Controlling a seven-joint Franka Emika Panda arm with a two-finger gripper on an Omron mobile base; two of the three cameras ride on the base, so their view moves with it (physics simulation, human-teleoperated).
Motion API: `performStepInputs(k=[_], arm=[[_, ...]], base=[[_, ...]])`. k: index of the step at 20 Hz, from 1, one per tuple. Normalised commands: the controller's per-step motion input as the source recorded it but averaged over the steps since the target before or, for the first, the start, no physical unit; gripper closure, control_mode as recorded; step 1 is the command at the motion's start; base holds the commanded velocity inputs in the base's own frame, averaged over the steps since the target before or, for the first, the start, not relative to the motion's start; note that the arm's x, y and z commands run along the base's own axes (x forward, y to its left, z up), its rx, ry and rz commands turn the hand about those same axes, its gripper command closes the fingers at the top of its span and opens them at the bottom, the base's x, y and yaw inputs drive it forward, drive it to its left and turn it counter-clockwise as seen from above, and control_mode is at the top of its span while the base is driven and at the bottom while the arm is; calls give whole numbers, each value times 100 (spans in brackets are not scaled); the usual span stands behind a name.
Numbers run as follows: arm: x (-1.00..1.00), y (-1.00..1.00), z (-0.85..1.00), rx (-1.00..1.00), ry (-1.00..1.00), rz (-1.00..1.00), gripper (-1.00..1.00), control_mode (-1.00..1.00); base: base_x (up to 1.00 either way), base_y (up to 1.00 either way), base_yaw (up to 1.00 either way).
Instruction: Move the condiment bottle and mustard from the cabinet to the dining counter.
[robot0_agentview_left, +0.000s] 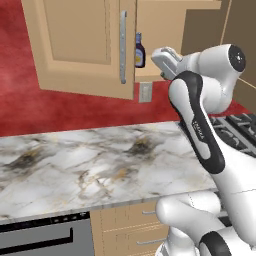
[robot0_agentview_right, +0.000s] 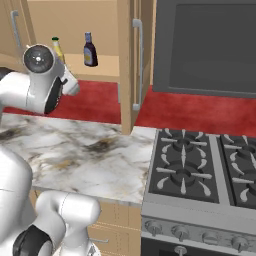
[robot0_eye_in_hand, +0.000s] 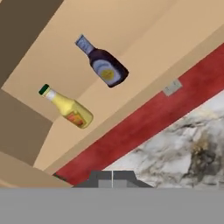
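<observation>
The tan cabinet (robot0_agentview_left: 80, 45) stands open, its shelf (robot0_eye_in_hand: 144, 65) bare but for two bottles. The dark condiment bottle (robot0_agentview_left: 140, 51) (robot0_agentview_right: 90, 50) (robot0_eye_in_hand: 105, 65) with its pale cap stands upright on the shelf. The yellow mustard (robot0_agentview_right: 57, 48) (robot0_eye_in_hand: 69, 108) with its green cap stands to its left. My gripper (robot0_eye_in_hand: 113, 177) is shut and holds nothing. It hangs in front of the shelf and a little below it, apart from both bottles. In the left base view my hand (robot0_agentview_left: 165, 57) is just right of the dark bottle. The dining counter is out of view.
A marble counter (robot0_agentview_left: 75, 165) with a grey appliance (robot0_agentview_left: 40, 235) beneath runs under the cabinet. A stove (robot0_agentview_right: 200, 165) adjoins it on the right, below a dark panel (robot0_agentview_right: 210, 45). The open right door (robot0_agentview_right: 127, 65) juts out. A wall outlet (robot0_agentview_left: 145, 92) sits on the red wall.
</observation>
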Motion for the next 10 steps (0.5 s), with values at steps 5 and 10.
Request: performStepInputs(k=[5,10], arm=[[34,41,-23,20,0,15,100,-100],[35,40,-21,24,0,16,100,-100]], base=[[0,0,0],[0,0,0]])
